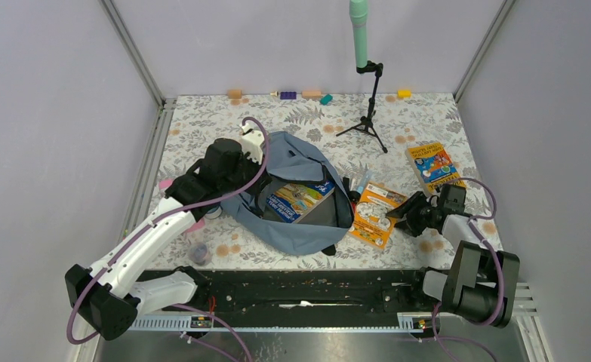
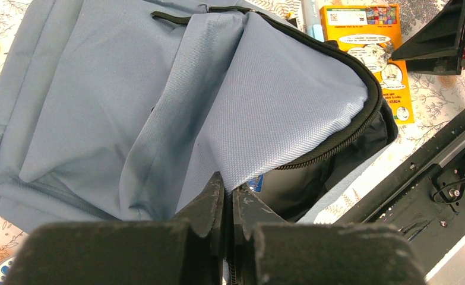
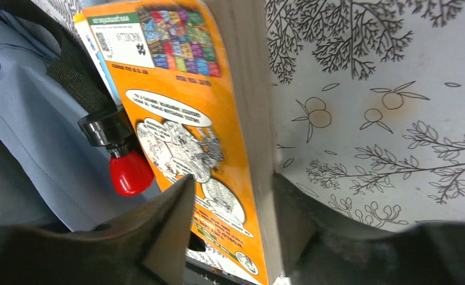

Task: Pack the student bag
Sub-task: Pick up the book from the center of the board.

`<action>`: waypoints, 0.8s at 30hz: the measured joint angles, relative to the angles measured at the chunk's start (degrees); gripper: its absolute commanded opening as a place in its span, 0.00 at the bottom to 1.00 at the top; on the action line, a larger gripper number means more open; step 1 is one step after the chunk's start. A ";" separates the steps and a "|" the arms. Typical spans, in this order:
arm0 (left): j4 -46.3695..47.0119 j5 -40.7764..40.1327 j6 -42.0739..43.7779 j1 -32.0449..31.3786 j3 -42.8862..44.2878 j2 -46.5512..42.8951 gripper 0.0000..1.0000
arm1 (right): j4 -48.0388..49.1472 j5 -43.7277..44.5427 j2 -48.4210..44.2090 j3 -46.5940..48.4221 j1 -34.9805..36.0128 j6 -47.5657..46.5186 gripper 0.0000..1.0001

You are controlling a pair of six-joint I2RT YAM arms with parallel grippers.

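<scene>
Student bag [image 1: 292, 157]: lies flat in the middle of the table, its main pocket unzipped and gaping toward the right; by far the biggest thing here.
Inside the bag: a blue book [image 1: 300, 200] rests in the open mouth, part of its cover showing.
Left gripper [image 2: 227, 187]: reaches over the bag's left side; the jaws are pinched tight on the grey-blue fabric by the zipper edge, and the flap rises in a fold from between the fingertips.
Right gripper [image 3: 233, 196]: low at the right edge of the orange book [image 1: 373, 215]; the jaws stand a little way apart with the book's edge between them, closing but not yet gripping it.
Orange book: just right of the bag's opening, its near corner touching the bag; it lies flat on the table.
Red cap [image 3: 130, 173]: a small red knob on a dark collar, between the orange book and the bag's fabric; I cannot tell what it belongs to.
Second book [image 1: 433, 164]: bright cover, flat on the cloth farther right and back, apart from the rest.
Tripod [image 1: 367, 121]: small black stand behind the bag, holding a green cylinder [image 1: 359, 30] upright.
Table [image 1: 428, 121]: covered in a leaf-and-flower cloth.
Far edge: a row of small coloured blocks [image 1: 287, 95].
</scene>
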 measured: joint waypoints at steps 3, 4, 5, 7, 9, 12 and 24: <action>0.00 0.02 0.00 0.04 0.00 0.20 0.00 | 0.39 0.42 -0.52 -0.02 0.42 0.28 0.32; 0.00 0.04 0.00 0.09 0.00 0.24 0.00 | 0.70 0.50 -0.50 -0.04 0.52 0.46 0.27; 0.00 0.02 0.00 0.11 0.00 0.24 0.00 | 1.07 0.39 -0.50 -0.11 0.55 0.48 0.22; 0.02 0.04 0.00 0.20 0.00 0.24 0.00 | 1.92 0.07 -0.33 -0.15 0.66 0.98 0.16; -0.02 0.02 0.00 0.26 0.00 0.26 0.00 | 2.78 -0.35 -0.26 -0.15 0.87 1.38 0.10; 0.00 0.02 0.00 0.33 0.00 0.26 0.00 | 3.37 -0.50 -0.74 -0.15 1.22 1.95 0.00; 1.38 1.68 1.25 0.37 0.02 0.31 0.99 | 7.69 -4.39 -6.47 -0.13 2.89 6.21 0.00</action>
